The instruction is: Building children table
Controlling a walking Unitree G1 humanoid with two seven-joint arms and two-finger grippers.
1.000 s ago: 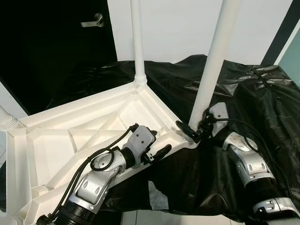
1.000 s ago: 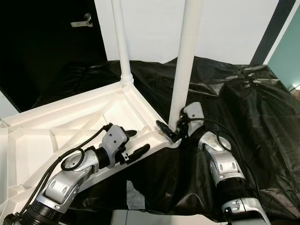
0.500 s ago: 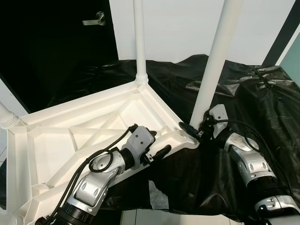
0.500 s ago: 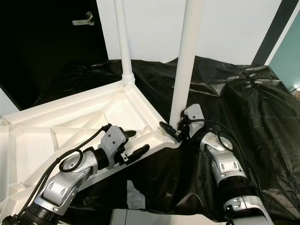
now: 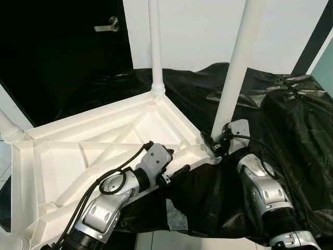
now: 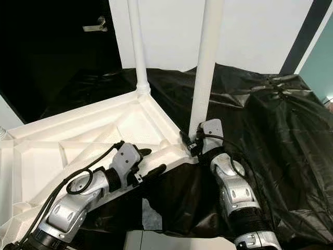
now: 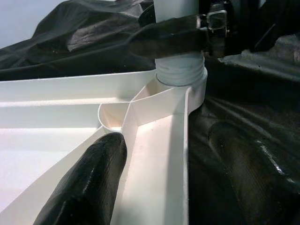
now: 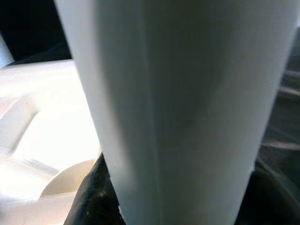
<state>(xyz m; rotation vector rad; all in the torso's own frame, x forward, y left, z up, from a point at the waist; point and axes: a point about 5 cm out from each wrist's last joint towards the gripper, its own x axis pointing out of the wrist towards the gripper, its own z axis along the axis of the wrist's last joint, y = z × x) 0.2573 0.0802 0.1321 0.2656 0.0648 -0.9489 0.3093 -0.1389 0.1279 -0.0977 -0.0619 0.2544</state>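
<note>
The white plastic table top (image 5: 104, 135) lies upside down on a black cover. A white leg (image 5: 237, 67) stands upright in its near right corner socket (image 7: 180, 77). My right gripper (image 5: 214, 143) is shut on this leg just above the socket, and the leg (image 8: 173, 108) sits between its fingers. My left gripper (image 5: 174, 160) is open and straddles the top's near rim (image 7: 180, 140). One finger (image 7: 93, 178) rests inside the rim. The other finger (image 7: 248, 168) is outside, above the cover. A second leg (image 5: 154, 47) stands in the far corner.
A black plastic cover (image 5: 281, 109) drapes the surface under and to the right of the table top. A third leg's base (image 5: 8, 133) shows at the left corner. A dark door with a handle (image 5: 106, 23) and a white wall (image 5: 197, 31) stand behind.
My right forearm has swung slightly left, still to the right of the leg, with the gripper still on the leg's base. The left gripper has stayed at the rim. The camera has shifted slightly.
</note>
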